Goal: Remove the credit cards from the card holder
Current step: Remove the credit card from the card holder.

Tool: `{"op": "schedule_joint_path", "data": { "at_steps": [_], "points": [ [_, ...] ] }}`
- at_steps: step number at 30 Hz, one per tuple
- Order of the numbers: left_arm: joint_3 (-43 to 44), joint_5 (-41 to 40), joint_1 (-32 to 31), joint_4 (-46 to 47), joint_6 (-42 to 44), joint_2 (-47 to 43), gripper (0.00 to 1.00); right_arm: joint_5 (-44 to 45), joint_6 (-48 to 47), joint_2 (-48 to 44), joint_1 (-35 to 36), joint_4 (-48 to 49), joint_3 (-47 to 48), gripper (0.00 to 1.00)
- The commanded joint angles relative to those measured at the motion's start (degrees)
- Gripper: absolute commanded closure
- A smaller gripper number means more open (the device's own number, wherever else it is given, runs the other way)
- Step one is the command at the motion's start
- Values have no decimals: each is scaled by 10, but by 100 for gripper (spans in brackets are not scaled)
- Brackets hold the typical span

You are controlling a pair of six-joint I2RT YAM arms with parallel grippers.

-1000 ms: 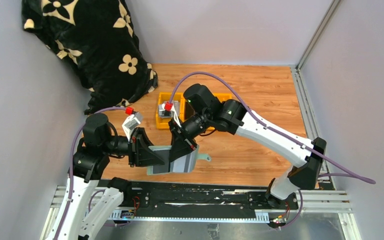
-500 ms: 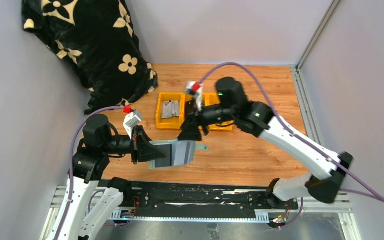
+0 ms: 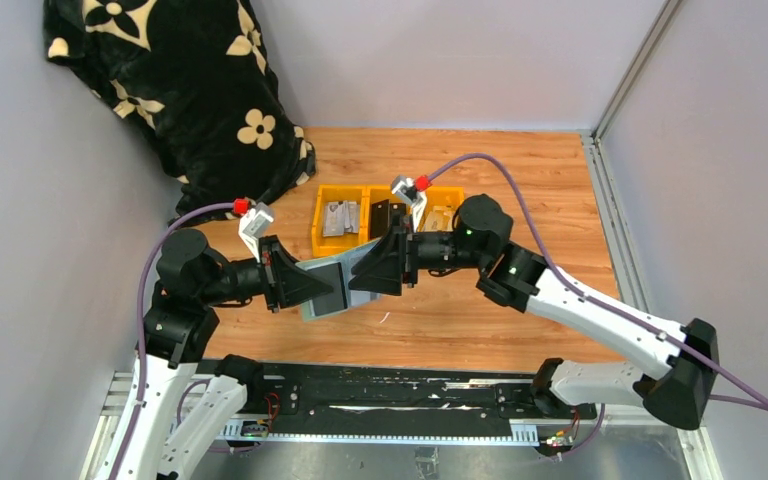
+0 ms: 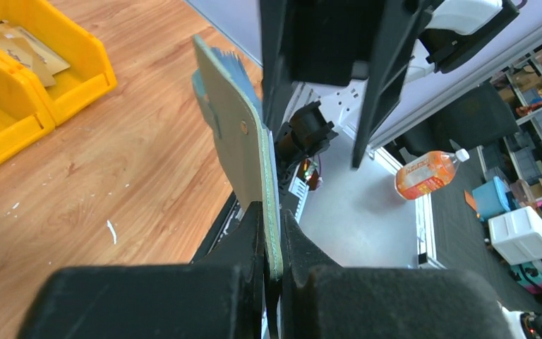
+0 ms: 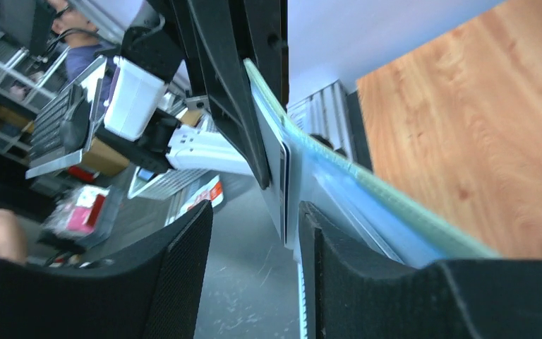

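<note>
My left gripper (image 4: 272,236) is shut on one edge of the grey-green card holder (image 4: 236,134), which it holds off the table and shows edge-on. In the top view the card holder (image 3: 325,305) hangs between the two arms. My right gripper (image 5: 254,261) faces it from the other side, open. Thin grey credit cards (image 5: 283,180) stick out of the holder into the gap, close to one finger (image 5: 353,282). A blue layer (image 5: 339,205) lies under them. From above, the right gripper (image 3: 355,282) meets the holder's right end.
Three yellow bins (image 3: 322,240) (image 3: 452,192) stand behind the grippers; the left one holds grey cards (image 3: 340,217). A black flowered blanket (image 3: 180,90) fills the back left corner. Walls close in on three sides, and a metal rail (image 3: 410,385) runs along the near edge.
The right gripper let go, opened and swung round to face the holder from the right. The left gripper closed tighter and lifted and tilted the holder.
</note>
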Motion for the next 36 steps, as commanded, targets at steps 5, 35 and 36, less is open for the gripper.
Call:
{"op": "schedule_joint_path", "data": {
  "at_steps": [5,35,36],
  "points": [
    [4,29,0,80,-64,-10,100,-40,61,39,14,75,-12,51],
    [2,92,0,110,-104,-5,73,-8,187,51,6,283,-112,100],
    [1,96,0,109,-105,-5,75,-8,190,48,3,285,-118,100]
  ]
}}
